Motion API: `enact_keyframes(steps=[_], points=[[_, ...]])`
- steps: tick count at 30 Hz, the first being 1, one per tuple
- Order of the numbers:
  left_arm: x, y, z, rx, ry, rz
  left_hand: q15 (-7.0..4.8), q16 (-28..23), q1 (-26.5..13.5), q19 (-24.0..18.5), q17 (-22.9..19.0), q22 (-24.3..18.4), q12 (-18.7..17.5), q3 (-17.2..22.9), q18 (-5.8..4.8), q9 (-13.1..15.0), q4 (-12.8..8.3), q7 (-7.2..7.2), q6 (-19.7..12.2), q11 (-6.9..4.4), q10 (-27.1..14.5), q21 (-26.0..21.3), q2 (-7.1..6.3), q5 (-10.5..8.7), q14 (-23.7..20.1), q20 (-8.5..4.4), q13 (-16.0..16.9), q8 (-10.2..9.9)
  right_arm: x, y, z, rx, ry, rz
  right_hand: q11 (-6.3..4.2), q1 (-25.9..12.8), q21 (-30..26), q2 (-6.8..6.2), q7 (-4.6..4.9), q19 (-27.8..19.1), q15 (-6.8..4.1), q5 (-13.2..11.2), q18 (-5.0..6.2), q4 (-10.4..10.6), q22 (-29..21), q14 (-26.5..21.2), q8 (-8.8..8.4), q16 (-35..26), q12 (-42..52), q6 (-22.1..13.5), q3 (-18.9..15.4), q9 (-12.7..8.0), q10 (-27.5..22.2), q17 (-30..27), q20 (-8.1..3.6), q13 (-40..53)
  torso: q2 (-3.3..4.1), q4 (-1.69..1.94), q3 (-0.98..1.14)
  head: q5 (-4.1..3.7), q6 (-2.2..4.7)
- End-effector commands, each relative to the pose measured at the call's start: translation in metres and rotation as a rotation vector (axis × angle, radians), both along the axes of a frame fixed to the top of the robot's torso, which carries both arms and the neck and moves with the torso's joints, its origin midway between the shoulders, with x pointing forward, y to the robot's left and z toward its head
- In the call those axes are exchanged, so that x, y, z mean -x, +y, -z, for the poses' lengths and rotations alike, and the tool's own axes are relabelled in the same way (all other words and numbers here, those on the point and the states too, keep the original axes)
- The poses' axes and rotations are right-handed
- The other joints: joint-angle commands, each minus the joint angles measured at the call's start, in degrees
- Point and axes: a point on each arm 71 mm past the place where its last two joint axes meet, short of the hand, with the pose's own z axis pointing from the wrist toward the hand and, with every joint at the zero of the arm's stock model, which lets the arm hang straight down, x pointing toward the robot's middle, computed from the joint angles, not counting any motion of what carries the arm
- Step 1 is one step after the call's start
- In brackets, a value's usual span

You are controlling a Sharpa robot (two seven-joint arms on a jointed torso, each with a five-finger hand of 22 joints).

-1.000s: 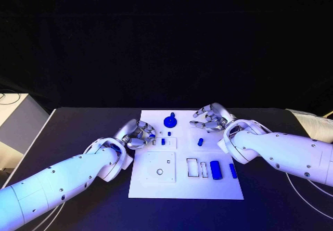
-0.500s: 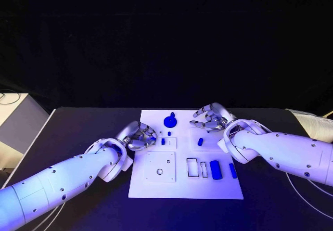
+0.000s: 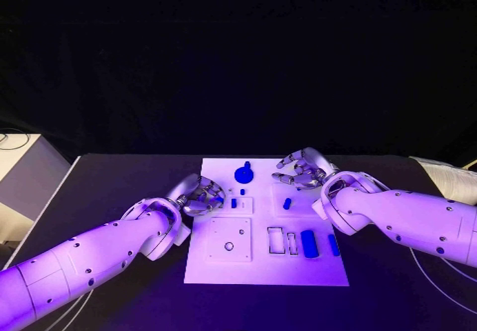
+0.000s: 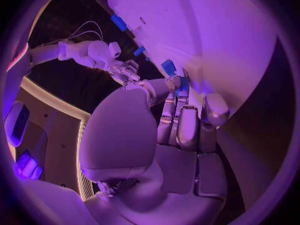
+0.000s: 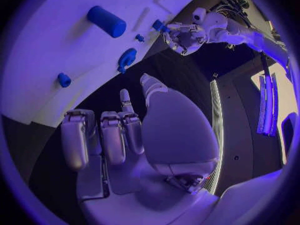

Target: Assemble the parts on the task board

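Observation:
The white task board (image 3: pixel 268 265) lies in the middle of the table. My left hand (image 3: pixel 202 195) hovers at its left edge, thumb and fingertips pinching a small blue part (image 4: pixel 184 85) beside a blue piece (image 3: pixel 234 203) standing in a small raised plate. Over the board's far right corner my right hand (image 3: pixel 301 169) hangs with its fingers (image 5: pixel 114 137) loosely arched and nothing in them. A blue knob-shaped part (image 3: pixel 245 173) sits at the far edge. On the board's right side are a blue peg (image 3: pixel 286 203), a blue cylinder (image 3: pixel 309 243) and a blue bar (image 3: pixel 333 244).
A square plate with a round hole (image 3: pixel 229 239) and two narrow rectangular slots (image 3: pixel 281 240) occupy the board's near half. A pale cabinet (image 3: pixel 20 176) stands off the table's left edge, and a white object (image 3: pixel 452 176) lies at the right edge.
My left hand has edged slightly toward the small plate, its fingers drawn closer together. The right hand has barely moved.

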Motion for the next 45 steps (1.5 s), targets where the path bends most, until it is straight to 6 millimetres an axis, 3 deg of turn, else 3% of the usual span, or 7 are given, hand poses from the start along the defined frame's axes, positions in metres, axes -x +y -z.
enact_keyframes(steps=[1, 20, 30, 45], points=[[0.001, 0.002, 0.005, -0.013, 0.036, 0.002, 0.09, -0.4, 0.09, 0.08, -0.09, -0.09, -0.26, -0.08, -0.26, 0.04, -0.42, 0.05, 0.34, -2.64, 3.07, 0.31, 0.42, 0.26, 0.34, 0.06, 0.05, -0.38, 0.0, 0.001, 0.0, 0.009, -0.001, -0.018, -0.56, -0.45, -0.23, -0.07, -0.31, 3.74, -0.36, 0.21, -0.24, 0.0, 10.5, 5.98, 0.27, 0.25, 0.09, -0.04, 0.43, 0.07, 5.15, 15.09, -0.29, 14.38, 0.0, 0.05, -0.02, 0.0, -0.02], [0.001, 0.011, 0.007, -0.067, 0.047, 0.004, 0.21, -1.06, 0.04, -1.05, -1.35, -0.97, -2.9, 0.43, -0.01, -0.01, -1.27, -0.2, 0.9, -2.45, 2.99, -0.02, 0.33, 0.25, -0.33, 0.1, -0.66, -0.67, 0.0, 0.0, 0.0, 0.01, -0.002, -0.016, -0.56, -0.45, -0.23, -0.07, -0.31, 3.74, -0.36, 0.21, -0.24, 0.0, 10.5, 5.98, 0.27, 0.25, 0.09, -0.04, 0.43, 0.07, 5.15, 15.09, -0.29, 14.38, -0.01, 0.04, -0.06, 0.07, -0.29], [0.001, 0.013, 0.009, -0.09, 0.061, 0.003, 0.33, -1.27, -0.08, -1.68, -1.84, -1.58, -3.45, 0.39, 0.13, -0.12, -1.43, -0.08, 0.98, -2.3, 2.86, -0.3, 0.25, 0.24, -0.66, 0.19, -0.8, -0.8, 0.0, 0.0, 0.0, 0.01, -0.002, -0.016, -0.56, -0.45, -0.23, -0.07, -0.31, 3.74, -0.36, 0.21, -0.24, 0.0, 10.5, 5.98, 0.27, 0.25, 0.09, -0.04, 0.43, 0.07, 5.15, 15.09, -0.29, 14.38, 0.01, 0.0, 0.02, 0.17, -0.42], [0.001, 0.018, 0.009, -0.101, 0.06, -0.015, 0.43, -1.61, 0.06, -2.59, -2.78, -1.79, -1.75, -1.33, 0.27, -0.94, -2.29, 0.06, 1.22, -2.27, 2.86, -0.34, 0.84, 0.24, -1.61, 0.39, 0.79, -1.23, 0.0, 0.0, 0.0, 0.01, -0.002, -0.015, -0.56, -0.45, -0.23, -0.07, -0.31, 3.74, -0.36, 0.21, -0.24, 0.0, 10.5, 5.98, 0.27, 0.25, 0.09, -0.04, 0.43, 0.07, 5.15, 15.09, -0.29, 14.38, 0.02, 0.02, 0.0, 0.21, -0.45]])
